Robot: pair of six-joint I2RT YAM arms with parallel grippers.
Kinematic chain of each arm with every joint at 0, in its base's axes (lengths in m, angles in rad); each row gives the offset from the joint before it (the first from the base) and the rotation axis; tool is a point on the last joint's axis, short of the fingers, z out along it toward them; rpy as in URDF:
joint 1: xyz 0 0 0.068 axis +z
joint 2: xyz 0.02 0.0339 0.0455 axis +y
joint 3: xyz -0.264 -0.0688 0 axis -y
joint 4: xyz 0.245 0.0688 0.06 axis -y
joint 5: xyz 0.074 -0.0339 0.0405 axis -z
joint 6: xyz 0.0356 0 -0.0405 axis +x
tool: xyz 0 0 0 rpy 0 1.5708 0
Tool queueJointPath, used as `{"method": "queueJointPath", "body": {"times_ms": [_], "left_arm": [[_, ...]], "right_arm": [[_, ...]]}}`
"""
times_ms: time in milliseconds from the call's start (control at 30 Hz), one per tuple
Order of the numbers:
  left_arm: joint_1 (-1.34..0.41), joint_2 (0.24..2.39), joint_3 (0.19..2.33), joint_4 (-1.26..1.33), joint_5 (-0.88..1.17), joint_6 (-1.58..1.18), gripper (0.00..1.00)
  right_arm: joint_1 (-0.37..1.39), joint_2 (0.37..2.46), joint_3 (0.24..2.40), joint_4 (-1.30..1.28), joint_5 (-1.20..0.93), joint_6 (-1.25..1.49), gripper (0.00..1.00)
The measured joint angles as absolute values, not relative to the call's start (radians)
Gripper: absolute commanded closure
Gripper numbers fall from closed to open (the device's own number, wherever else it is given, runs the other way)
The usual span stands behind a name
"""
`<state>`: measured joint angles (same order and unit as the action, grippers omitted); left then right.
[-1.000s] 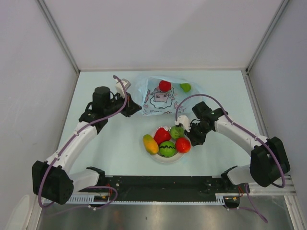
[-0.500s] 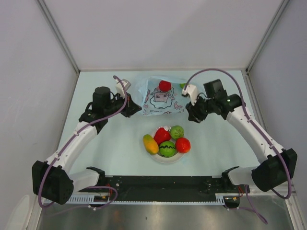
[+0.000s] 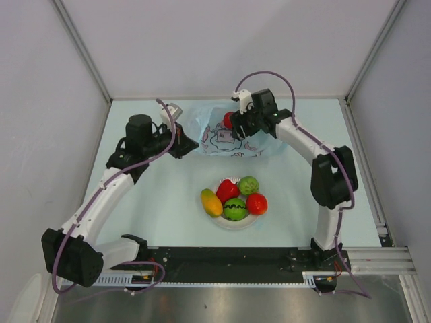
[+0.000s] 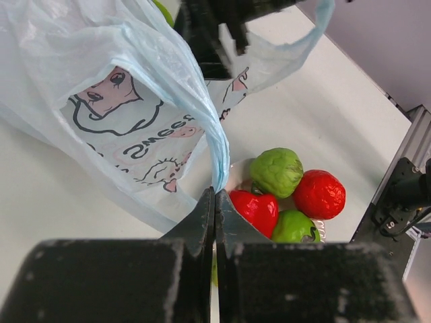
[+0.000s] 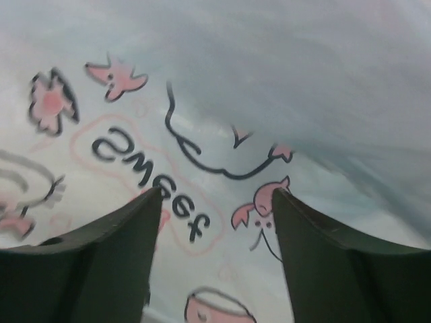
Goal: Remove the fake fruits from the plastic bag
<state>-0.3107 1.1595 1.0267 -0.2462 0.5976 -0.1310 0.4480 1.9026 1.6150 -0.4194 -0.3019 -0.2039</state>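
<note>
Near the far edge, plastic bag [image 3: 219, 141] — thin, limp; left gripper [image 4: 214, 195] clenched on its rim, right gripper [image 5: 215, 195] spread over it. Red fake fruit [image 3: 229, 120] inside, likely light, glossy — grip across middle.

The top camera looks down from above and behind the arm bases over the whole table [image 3: 168, 202]. The left wrist camera, high, faces right and nearward past the plastic bag [image 4: 121, 114] to the plate [image 4: 236, 177], both seen from above too. The right wrist camera sits close against the bag's print.
</note>
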Motion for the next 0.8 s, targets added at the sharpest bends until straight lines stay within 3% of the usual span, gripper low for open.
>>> {"method": "queueJointPath", "body": {"times_ms": [100,800], "left_arm": [[-0.311,1.163,1.028,-0.249,0.606,-0.13,1.0],[-0.311,1.236,1.028,-0.322,0.615,-0.076,1.0]], "right_arm": [[0.449,1.997,1.675,-0.384,-0.246,-0.135,0.01],[0.492,2.553,2.206,-0.227,0.094,-0.014,0.04]]}}
